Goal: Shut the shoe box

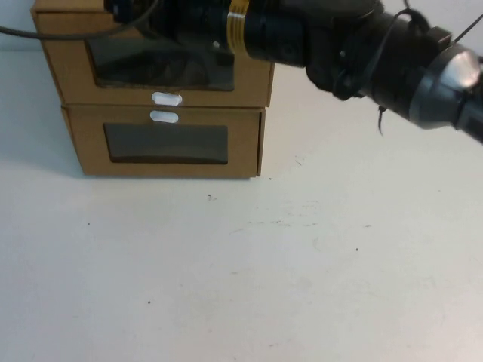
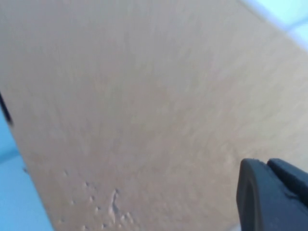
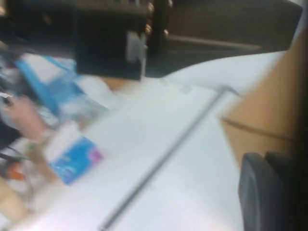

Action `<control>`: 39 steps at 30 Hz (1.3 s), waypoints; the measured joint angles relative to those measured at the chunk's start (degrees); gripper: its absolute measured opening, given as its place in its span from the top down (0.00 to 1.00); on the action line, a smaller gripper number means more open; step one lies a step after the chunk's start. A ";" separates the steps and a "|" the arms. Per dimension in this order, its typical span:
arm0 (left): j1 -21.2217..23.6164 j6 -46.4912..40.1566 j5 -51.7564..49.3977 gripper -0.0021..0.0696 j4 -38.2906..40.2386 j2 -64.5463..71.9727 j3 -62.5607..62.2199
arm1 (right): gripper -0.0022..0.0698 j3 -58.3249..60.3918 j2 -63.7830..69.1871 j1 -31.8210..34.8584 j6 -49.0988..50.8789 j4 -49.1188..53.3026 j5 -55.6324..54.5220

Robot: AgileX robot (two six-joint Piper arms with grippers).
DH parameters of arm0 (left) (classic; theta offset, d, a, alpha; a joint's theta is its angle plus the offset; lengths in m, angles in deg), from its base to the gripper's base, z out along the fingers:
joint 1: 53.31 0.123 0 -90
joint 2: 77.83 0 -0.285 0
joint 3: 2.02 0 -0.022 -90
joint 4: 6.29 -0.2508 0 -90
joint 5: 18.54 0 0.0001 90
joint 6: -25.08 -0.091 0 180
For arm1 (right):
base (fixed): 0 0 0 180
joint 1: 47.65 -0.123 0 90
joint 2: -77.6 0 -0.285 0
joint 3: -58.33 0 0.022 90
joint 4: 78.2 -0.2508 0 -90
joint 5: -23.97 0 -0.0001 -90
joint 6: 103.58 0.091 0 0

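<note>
Two brown cardboard boxes are stacked at the back left of the table. The upper one is the shoe box (image 1: 158, 72), with a clear window and a white oval tab (image 1: 167, 98) below it; its front stands a little forward of the lower box. My right arm reaches from the right across the shoe box's top, and its gripper (image 1: 132, 11) is at the top edge of the high view, mostly hidden. In the right wrist view its gripper (image 3: 267, 159) looks shut and empty beside cardboard (image 3: 274, 106). My left gripper (image 2: 269, 166) looks shut, close against a cardboard face (image 2: 144, 106); it does not show in the high view.
The lower box (image 1: 166, 143) has its white tab (image 1: 164, 116) above its window. The white table (image 1: 249, 271) spreads in front of the boxes. A black cable (image 1: 45, 34) runs in from the left over the shoe box's top corner.
</note>
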 joint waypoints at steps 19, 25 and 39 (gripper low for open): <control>0.23 -10.13 16.66 0.98 7.87 -47.36 47.11 | 0.99 36.05 -35.05 1.32 0.31 0.23 2.36; 0.23 -10.99 24.99 0.98 8.56 -66.29 68.69 | 0.99 47.09 -43.59 1.32 -1.71 0.23 4.49; 0.23 -11.33 36.21 0.98 9.74 -95.32 103.17 | 0.99 58.97 -47.45 1.32 -1.92 0.23 4.83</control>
